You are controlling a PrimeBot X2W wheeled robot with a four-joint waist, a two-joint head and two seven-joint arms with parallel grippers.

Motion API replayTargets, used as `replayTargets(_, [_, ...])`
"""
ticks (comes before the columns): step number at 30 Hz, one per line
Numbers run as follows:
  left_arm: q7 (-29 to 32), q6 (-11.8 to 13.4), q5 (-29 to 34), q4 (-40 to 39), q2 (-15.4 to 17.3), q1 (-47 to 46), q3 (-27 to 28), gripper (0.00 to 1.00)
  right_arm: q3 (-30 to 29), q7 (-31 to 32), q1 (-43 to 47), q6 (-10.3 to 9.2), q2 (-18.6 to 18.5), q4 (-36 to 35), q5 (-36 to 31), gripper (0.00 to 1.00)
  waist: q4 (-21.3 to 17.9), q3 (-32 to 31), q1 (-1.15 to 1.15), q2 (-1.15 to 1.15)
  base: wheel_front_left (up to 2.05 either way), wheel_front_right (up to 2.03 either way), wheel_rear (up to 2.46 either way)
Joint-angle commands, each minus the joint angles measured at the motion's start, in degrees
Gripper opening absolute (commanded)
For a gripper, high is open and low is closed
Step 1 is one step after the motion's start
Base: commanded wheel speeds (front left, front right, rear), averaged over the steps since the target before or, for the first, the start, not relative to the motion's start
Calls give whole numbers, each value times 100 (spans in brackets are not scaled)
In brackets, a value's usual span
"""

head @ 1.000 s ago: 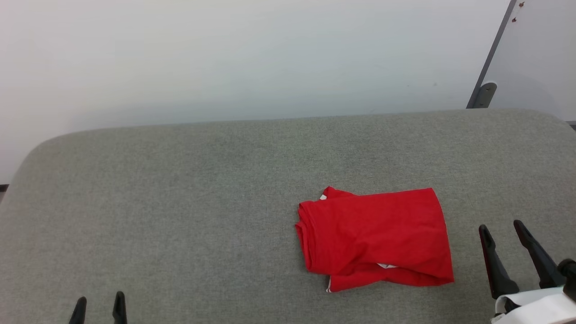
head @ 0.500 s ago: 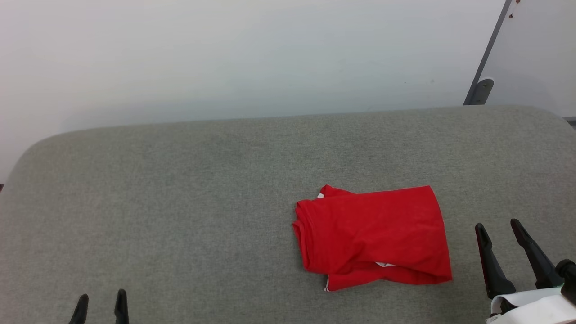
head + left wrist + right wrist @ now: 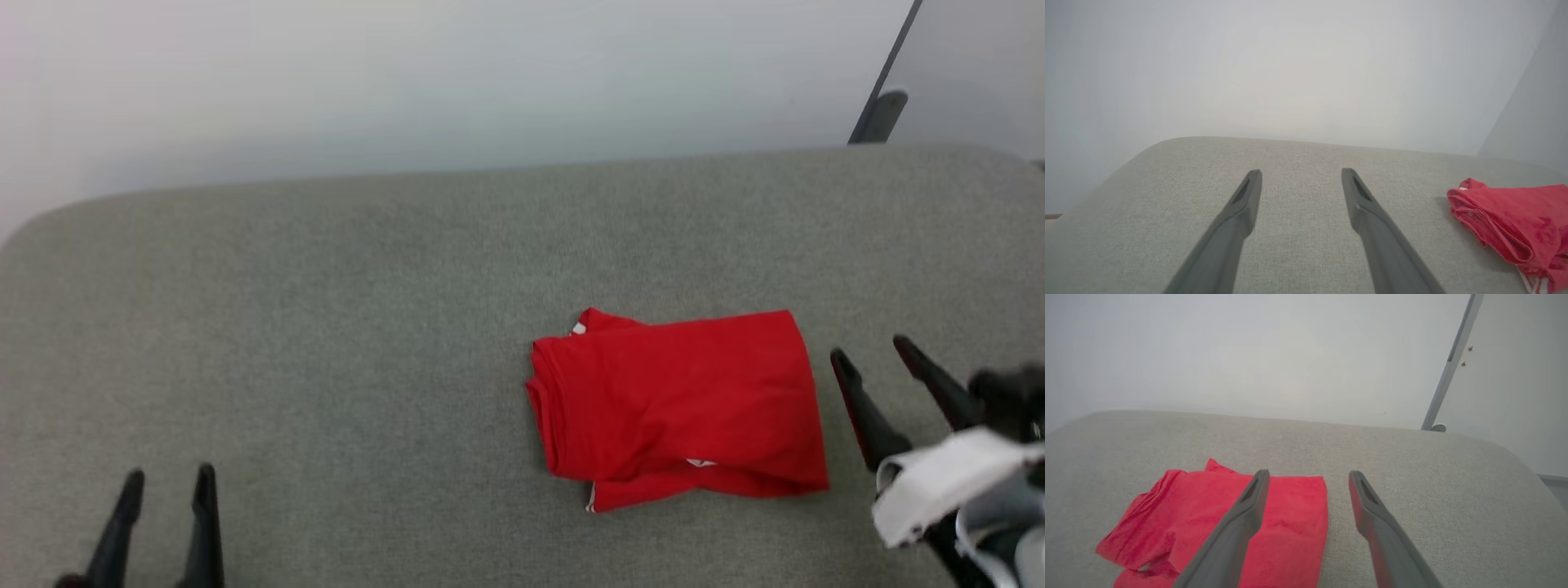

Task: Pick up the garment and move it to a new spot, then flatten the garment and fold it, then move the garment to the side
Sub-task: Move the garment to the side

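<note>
A grey fabric-covered worktop [image 3: 326,327] with rounded corners stands against a pale wall [image 3: 408,73]. The garment [image 3: 678,404], a red T-shirt, lies on it as a compact folded bundle, right of centre and closer to the near edge than to the far one. Its long axis runs left to right, parallel to the near edge. Its thick layered fold faces left, and slivers of white show at its far-left corner and along its near side.

My right claw [image 3: 869,349] hovers above the worktop, short of the bundle's right part, not touching it. Its two dark fingers are spread wide and hold nothing. The garment lies ahead of this claw, below it and to the left.

My left claw [image 3: 170,472] is near the worktop's near-left corner, well apart from the garment, also spread wide and empty.

I judge the right arm far better placed to take the bundle, by a reach forward and down
</note>
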Motion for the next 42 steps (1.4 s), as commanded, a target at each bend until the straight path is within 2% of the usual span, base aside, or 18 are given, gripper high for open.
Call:
replayTargets(1, [5, 12, -59, -27, 67, -135, -8, 100, 43, 312, -205, -9, -92, 26, 31, 100, -56, 323, 0, 0, 0, 0, 0])
replayTargets(5, [6, 12, -215, -71, 241, -389, -17, 100, 215, 1668, -757, -9, -288, 196, 105, 100, -91, 698, 0, 0, 0, 0, 0])
replayTargets(9, [5, 12, -335, -71, 400, -553, -76, 100, 462, 3199, -1134, -9, -366, 310, 482, 100, -102, 1002, 0, 0, 0, 0, 0])
replayTargets(12, [5, 11, -423, -76, 516, -677, -144, 100, 430, 4199, -1324, -9, -316, 364, 627, 100, -100, 1223, 0, 0, 0, 0, 0])
replayTargets(19, [5, 11, -593, -178, 778, -1019, -306, 100, -123, 5196, -1566, -9, 321, 499, -11, 100, 7, 1698, 0, 0, 0, 0, 0])
replayTargets(23, [5, 11, -647, -154, 905, -1195, -416, 100, -220, 5223, -1526, -9, 698, 602, -288, 100, 53, 1894, 0, 0, 0, 0, 0])
replayTargets(24, [5, 11, -655, -147, 924, -1233, -429, 100, -227, 5160, -1528, -9, 771, 623, -336, 60, 56, 1931, 0, 0, 0, 0, 0])
replayTargets(25, [5, 11, -651, -126, 950, -1266, -452, 100, -233, 5088, -1524, -9, 834, 651, -366, 39, 52, 1959, 0, 0, 0, 0, 0])
replayTargets(26, [5, 11, -636, -99, 979, -1297, -486, 100, -243, 5011, -1518, -9, 885, 676, -394, 24, 42, 1979, 0, 0, 0, 0, 0])
replayTargets(27, [5, 11, -618, -84, 994, -1338, -485, 100, -276, 4919, -1508, -9, 932, 695, -416, 0, 24, 1994, 0, 0, 0, 0, 0])
replayTargets(36, [6, 10, -570, -366, 1318, -1616, -605, 100, -744, 4151, -1418, -24, 850, 378, -264, 0, -523, 2118, 0, 0, 0, 0, 0])
replayTargets(42, [6, 10, -436, -681, 1746, -1910, -804, 100, -1152, 3779, -1351, -11, 881, -138, -168, 0, -1069, 2372, 0, 0, 0, 0, 0])
